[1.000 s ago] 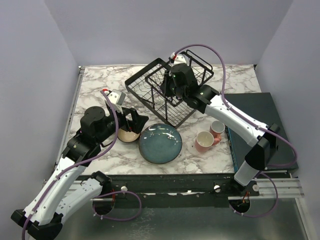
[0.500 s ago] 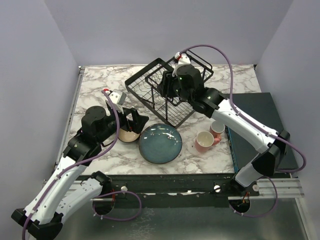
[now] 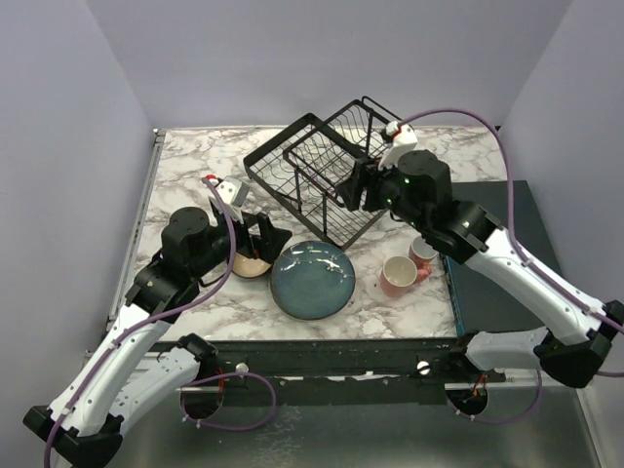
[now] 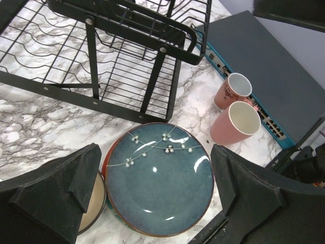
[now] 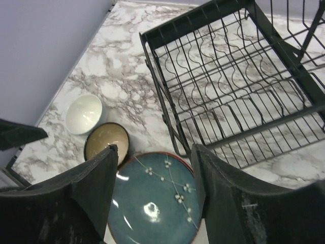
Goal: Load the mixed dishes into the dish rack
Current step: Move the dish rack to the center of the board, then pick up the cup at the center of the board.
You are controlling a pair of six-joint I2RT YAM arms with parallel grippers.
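The black wire dish rack (image 3: 314,180) stands tilted at the back middle of the table, and no dish shows in the parts I see. In front of it lies a dark teal-blue plate (image 3: 312,280) on a red-rimmed plate (image 4: 105,161). A dark bowl with a tan inside (image 3: 250,262) touches the stack's left side, with a white bowl (image 5: 84,113) beyond it. Two pink mugs (image 3: 398,276) (image 3: 423,251) stand to the right. My left gripper (image 3: 261,237) hangs open over the tan bowl and plate edge. My right gripper (image 3: 358,188) is open above the rack's near corner, holding nothing.
A dark teal flat slab (image 3: 502,249) lies along the right edge of the marble table (image 3: 195,171), close beside the mugs. Grey walls close the table in on three sides. The left arm hides the white bowl in the top view.
The right gripper has opened and drawn back from over the rack, to the right and nearer. The left arm has not moved.
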